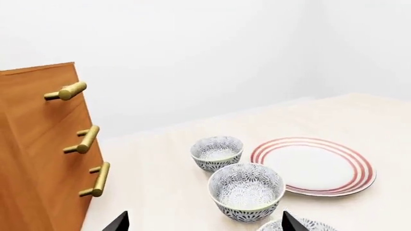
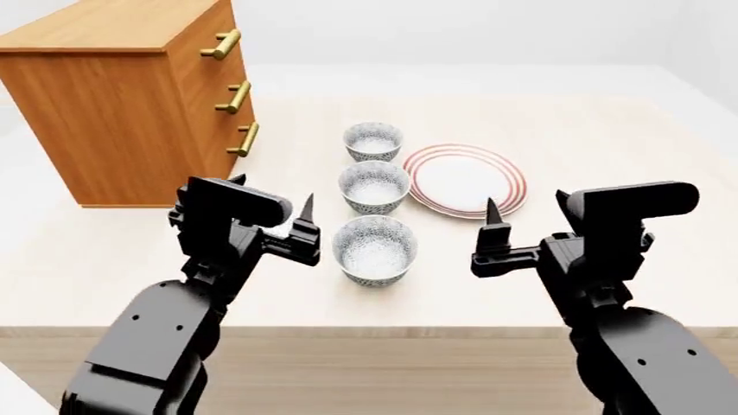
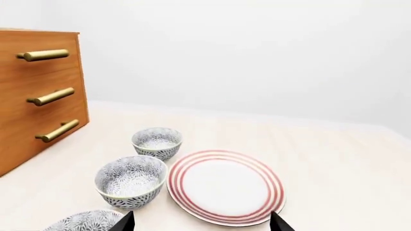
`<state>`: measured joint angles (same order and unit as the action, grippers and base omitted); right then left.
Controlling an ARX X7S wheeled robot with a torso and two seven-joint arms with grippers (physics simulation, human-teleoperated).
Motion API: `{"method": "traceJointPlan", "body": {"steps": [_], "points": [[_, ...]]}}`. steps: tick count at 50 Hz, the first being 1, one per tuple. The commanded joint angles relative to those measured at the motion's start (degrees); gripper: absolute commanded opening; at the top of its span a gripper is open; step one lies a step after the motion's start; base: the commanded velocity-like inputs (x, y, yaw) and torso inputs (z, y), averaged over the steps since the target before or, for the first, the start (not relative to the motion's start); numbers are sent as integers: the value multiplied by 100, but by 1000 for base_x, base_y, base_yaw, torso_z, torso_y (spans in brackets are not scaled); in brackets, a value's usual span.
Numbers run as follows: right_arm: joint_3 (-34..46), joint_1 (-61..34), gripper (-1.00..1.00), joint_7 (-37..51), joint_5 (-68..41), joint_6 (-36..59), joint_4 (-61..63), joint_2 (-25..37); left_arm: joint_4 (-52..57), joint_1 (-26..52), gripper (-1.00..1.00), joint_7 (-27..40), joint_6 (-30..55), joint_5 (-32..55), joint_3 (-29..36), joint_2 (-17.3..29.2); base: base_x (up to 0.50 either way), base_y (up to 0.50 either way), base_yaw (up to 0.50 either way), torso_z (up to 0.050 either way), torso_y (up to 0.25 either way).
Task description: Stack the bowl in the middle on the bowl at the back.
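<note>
Three bowls (middle bowl (image 2: 374,186) untouched), one plate (image 2: 465,180); left gripper (image 2: 272,207) and right gripper (image 2: 524,226) spread, empty.

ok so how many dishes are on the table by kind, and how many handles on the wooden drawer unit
bowls: 3 (back, middle, front)
red-ringed plate: 1
brass handles on the drawer unit: 3 (top, middle, bottom)
total: 7

Three speckled bowls line up on the bench (image 2: 600,130): the middle bowl (image 2: 374,186) sits between the back bowl (image 2: 374,140) and the front bowl (image 2: 375,249), beside a red-ringed plate (image 2: 465,180).
</note>
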<state>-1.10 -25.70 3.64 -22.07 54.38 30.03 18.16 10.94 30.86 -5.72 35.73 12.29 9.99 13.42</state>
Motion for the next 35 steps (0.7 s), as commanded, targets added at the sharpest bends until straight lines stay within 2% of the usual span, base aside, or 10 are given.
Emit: {"method": "traceJointPlan", "body": {"steps": [1,6,35], "points": [[64,-523,100,-70,-167,554,39,218,-18,458,100,63,452,76,9,-12,31,0,0,0,0],[78,-689,100,-46,-154,617,5,268,15,531,100,95,537,123,-8,-37,259,0,0,0,0],[132,-727,100,6,-182,590,-11,299,105,552,100,174,563,229,-7,10,441,0,0,0,0]]}}
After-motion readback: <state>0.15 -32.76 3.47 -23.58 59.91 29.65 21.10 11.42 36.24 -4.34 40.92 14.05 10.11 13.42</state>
